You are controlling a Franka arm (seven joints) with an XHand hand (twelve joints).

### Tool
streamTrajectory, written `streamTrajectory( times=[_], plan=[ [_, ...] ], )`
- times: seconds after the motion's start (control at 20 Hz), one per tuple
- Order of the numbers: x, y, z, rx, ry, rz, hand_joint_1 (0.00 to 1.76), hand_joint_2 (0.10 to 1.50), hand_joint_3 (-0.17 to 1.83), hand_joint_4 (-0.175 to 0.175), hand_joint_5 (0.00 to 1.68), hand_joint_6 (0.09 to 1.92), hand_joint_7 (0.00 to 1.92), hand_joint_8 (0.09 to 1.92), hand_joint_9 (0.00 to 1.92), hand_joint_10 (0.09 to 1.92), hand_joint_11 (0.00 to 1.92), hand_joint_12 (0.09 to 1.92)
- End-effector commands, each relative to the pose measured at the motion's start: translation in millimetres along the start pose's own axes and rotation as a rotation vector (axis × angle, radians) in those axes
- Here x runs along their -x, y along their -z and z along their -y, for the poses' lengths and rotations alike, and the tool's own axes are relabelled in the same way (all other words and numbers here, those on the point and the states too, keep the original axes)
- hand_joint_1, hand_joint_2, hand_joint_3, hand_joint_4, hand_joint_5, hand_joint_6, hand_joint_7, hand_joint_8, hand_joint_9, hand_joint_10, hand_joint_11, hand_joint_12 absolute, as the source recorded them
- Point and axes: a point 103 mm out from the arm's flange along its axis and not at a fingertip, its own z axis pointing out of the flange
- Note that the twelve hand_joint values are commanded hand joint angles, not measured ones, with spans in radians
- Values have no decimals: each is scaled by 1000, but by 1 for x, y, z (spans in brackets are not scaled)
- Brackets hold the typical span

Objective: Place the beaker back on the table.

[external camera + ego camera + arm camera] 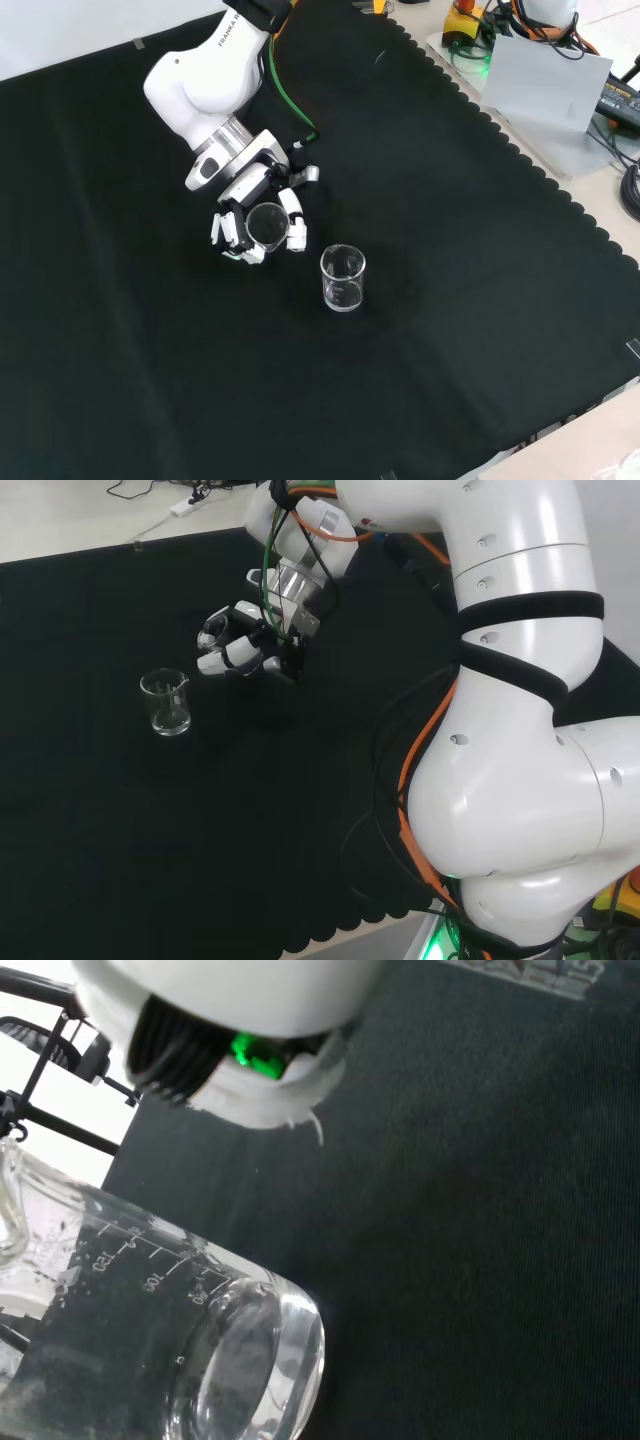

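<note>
Beaker (266, 224) in the grip of the robot's hand (255, 228), fingers curled round its clear glass wall, held tilted just above the black cloth (480, 330); graduation marks on its side (130, 1260) show past the palm. Nearer in the front view, just beside the hand, a second beaker (343, 277) stands upright on the cloth. Behind, the white arm (205, 85) reaches away toward the bench's far edge.

Head and front views overlook one black cloth (120, 820); wrist close.
</note>
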Motion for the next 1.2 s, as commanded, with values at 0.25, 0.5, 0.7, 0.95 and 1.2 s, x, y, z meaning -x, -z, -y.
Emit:
streamTrajectory(
  times=[0.25,0.5,0.7,0.95,1.2],
  plan=[
    [-9,-13,-10,-2,-22,14,1041,925,315,175,1030,960,895,635,905,574,428,1305],
    [-5,-8,-5,-10,-11,-4,999,687,613,51,885,953,846,619,860,563,369,1310],
    [1,-1,2,-12,-7,-13,980,575,780,4,778,949,730,631,746,582,242,1335],
    [1,0,2,-20,-13,-4,969,561,790,-7,743,937,697,629,707,583,200,1340],
    [5,-4,3,-57,-28,1,963,556,787,-13,710,923,679,626,688,582,185,1345]
  ],
)
